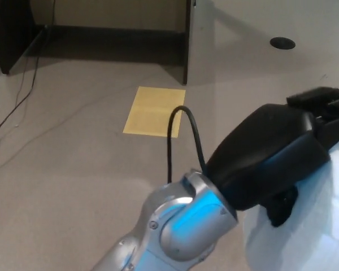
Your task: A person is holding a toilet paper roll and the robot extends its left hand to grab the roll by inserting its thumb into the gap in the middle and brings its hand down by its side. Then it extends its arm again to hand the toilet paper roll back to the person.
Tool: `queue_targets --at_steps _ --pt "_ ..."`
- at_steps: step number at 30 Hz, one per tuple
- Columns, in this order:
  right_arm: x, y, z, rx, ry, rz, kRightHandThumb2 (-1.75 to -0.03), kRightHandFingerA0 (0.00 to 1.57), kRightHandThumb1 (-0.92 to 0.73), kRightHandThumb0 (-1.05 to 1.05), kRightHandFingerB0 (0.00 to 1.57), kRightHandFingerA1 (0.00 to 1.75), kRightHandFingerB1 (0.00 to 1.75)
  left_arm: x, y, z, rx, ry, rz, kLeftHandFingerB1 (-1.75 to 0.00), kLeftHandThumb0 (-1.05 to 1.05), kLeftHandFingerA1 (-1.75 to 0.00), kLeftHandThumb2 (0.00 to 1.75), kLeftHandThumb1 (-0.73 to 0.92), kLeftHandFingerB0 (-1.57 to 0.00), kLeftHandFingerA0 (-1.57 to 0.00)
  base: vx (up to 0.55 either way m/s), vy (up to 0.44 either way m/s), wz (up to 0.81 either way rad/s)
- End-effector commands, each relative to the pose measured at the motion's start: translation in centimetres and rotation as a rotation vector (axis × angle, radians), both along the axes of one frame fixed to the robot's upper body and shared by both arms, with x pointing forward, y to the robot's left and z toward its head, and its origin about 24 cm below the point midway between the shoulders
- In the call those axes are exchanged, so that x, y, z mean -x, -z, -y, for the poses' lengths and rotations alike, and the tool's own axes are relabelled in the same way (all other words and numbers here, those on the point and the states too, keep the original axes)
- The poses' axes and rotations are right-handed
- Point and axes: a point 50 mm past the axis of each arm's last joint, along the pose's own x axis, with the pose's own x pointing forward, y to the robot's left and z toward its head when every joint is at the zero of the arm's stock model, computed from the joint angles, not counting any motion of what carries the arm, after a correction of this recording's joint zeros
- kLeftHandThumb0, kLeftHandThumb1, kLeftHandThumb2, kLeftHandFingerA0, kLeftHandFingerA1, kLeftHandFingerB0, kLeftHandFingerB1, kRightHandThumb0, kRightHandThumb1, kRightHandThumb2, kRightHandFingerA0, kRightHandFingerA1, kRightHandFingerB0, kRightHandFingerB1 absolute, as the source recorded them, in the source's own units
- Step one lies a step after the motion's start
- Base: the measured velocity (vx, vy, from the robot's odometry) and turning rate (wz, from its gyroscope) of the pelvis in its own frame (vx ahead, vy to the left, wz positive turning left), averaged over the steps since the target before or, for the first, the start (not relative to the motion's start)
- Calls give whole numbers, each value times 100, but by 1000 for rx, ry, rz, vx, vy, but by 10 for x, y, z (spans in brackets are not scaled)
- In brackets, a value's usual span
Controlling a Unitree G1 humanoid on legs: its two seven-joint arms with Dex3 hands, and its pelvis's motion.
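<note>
My left hand point(277, 155) reaches far out to the lower right of the head view, its black back toward the camera. It is shut on the white toilet paper roll point(308, 234), which shows below and to the right of the hand and runs off the picture's edge. One black digit point(279, 206) presses against the roll's near side. The silver forearm point(175, 231) rises from the bottom edge. The roll's hollow middle is hidden. My right hand does not show, and no person's hand is visible.
A yellow sheet point(154, 110) lies flat on the beige floor. A dark cabinet base point(101, 39) stands at the back, with cables point(22, 96) trailing on the left. A thin black cable point(183, 135) arches above my wrist. A round dark spot point(282, 43) marks the floor at far right.
</note>
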Motion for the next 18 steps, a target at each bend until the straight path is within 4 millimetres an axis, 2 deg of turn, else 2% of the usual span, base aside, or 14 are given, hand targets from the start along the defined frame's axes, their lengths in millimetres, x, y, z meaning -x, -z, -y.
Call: queue_targets --at_steps 1,7,8,9,18 --pt "-2 -2 4 5 -3 -2 -60 72 -66 -35 58 58 45 -5 1 -9 -101 -9 -54 0 -71 0 79 43 0 0 0 0 0" --pt "-4 -3 3 14 6 2 -60 74 -65 -34 60 62 45 -16 -15 -39 -135 -44 -67 -1 -70 0 79 43 0 0 0 0 0" --pt "-4 -3 3 9 7 4 -60 73 -65 -34 59 61 45 -17 -19 -44 -147 -44 -83 0 -74 0 54 43 0 0 0 0 0" --pt "-5 -3 3 9 2 7 -59 73 -65 -33 60 62 46 -19 -23 -51 -151 -35 -92 0 -72 0 80 43 0 0 0 0 0" --pt "-5 -2 1 20 -7 -1 -59 73 -66 -32 59 61 46 -28 -59 -100 -251 21 -191 0 -56 -5 71 38 0 0 0 0 0"
